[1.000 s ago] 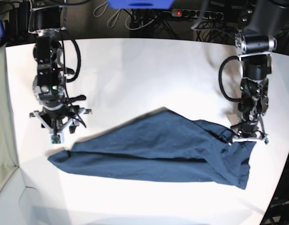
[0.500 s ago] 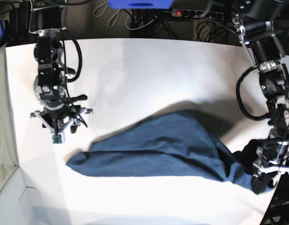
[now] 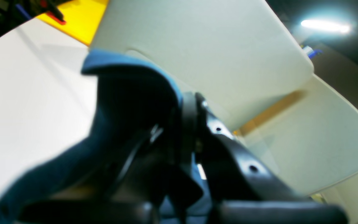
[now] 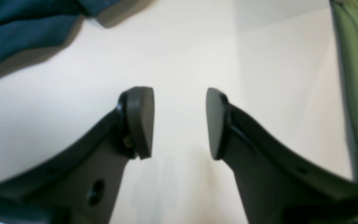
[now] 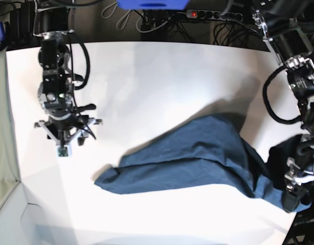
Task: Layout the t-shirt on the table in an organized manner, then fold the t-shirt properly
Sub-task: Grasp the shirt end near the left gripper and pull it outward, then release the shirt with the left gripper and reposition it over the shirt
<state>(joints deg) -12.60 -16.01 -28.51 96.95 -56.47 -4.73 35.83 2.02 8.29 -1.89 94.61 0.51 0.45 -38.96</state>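
The dark navy t-shirt (image 5: 198,158) lies bunched in a long wedge across the white table (image 5: 147,76), its narrow end pointing left. My left gripper (image 5: 299,178) is at the table's right edge, shut on the shirt's right end, which is lifted and hangs around it. In the left wrist view the cloth (image 3: 126,93) is draped over and pinched in the gripper (image 3: 183,105). My right gripper (image 5: 62,145) is open and empty over bare table, left of the shirt's narrow end. The right wrist view shows the open gripper (image 4: 177,121) with the shirt (image 4: 17,28) at the top left.
A power strip (image 5: 213,14), cables and a blue object (image 5: 152,4) sit behind the table's far edge. The table's curved right edge is right at my left gripper. Pale panels (image 3: 213,46) and a green surface (image 4: 356,77) lie beyond the table.
My left gripper has moved right and toward the front edge, dragging the shirt with it. The shirt's left tip has slid right. The right arm has not moved.
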